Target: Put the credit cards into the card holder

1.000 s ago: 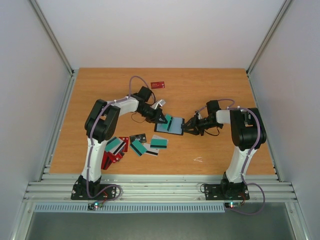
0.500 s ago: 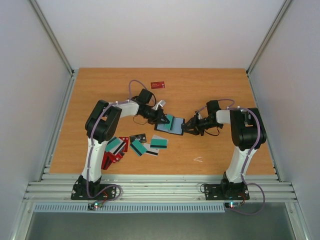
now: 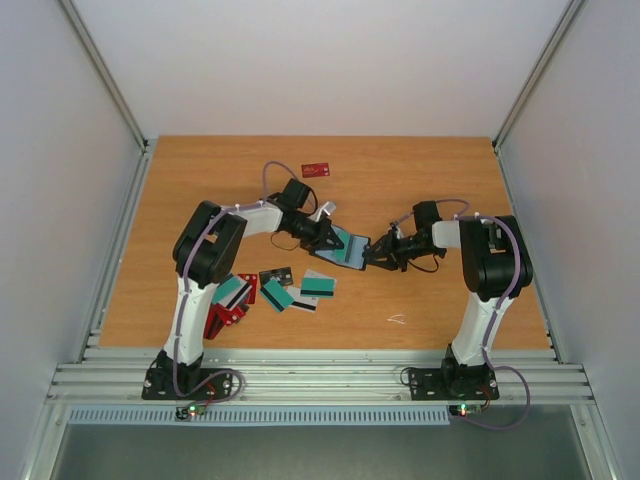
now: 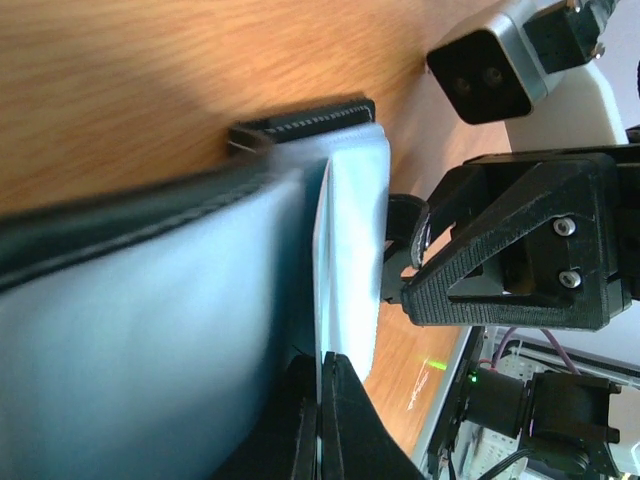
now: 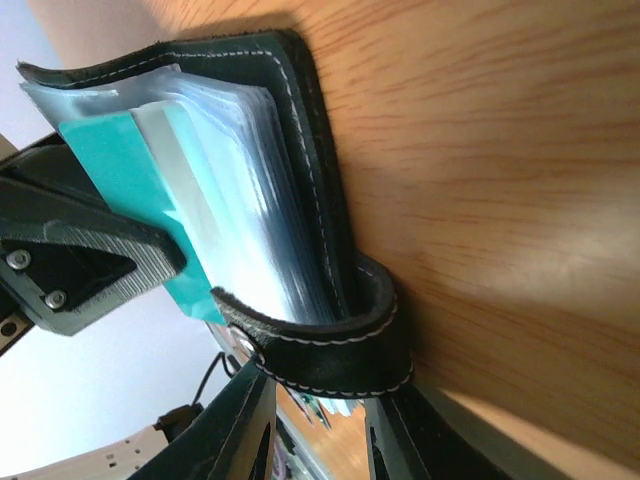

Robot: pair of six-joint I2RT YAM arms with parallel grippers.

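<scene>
Wood table [image 5: 500, 150], card [image 5: 100, 160] half inside card holder [image 5: 312, 130]

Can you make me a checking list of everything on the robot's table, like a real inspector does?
Surface: wooden table, no spills seen.
Job's things: card holder lying open mid-table; teal card against its clear sleeves; loose cards heaped by the left arm; one red card alone at the far side.
Clutter: a tiny pale scrap near the right arm.
Grippers: left gripper shut on the teal card; right gripper part open at the card holder's edge.
Cables: grey-purple cables run along both arms.
Surroundings: white walls all round, metal rails at the front.
</scene>
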